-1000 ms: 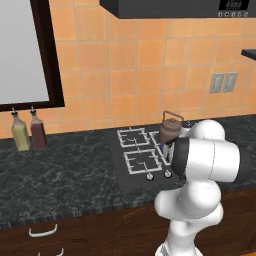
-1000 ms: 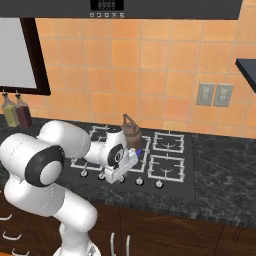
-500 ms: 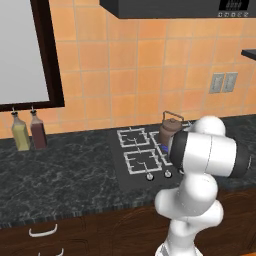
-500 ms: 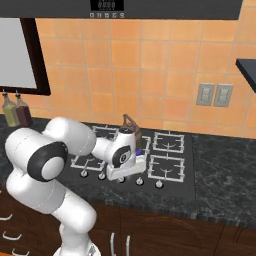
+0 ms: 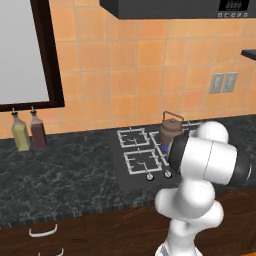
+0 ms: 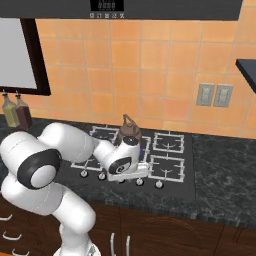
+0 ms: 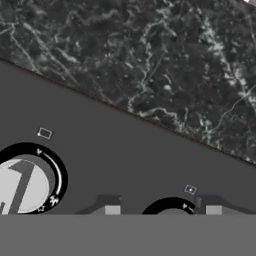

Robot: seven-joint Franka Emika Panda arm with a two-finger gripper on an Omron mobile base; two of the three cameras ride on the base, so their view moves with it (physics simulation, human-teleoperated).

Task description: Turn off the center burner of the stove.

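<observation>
The pincer (image 7: 163, 210) sits low over the stove (image 7: 125, 150), straddling a silver knob (image 7: 172, 214) at lower centre. Fingers spread. A second knob (image 7: 22, 184) lies lower left.

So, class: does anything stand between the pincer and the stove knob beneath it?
Nothing visible does. In the hand view the pincer hangs right over a silver knob on the stove, its fingertips on either side of the knob with another knob off to the left. The kettle sits further back, out of the path.
</observation>
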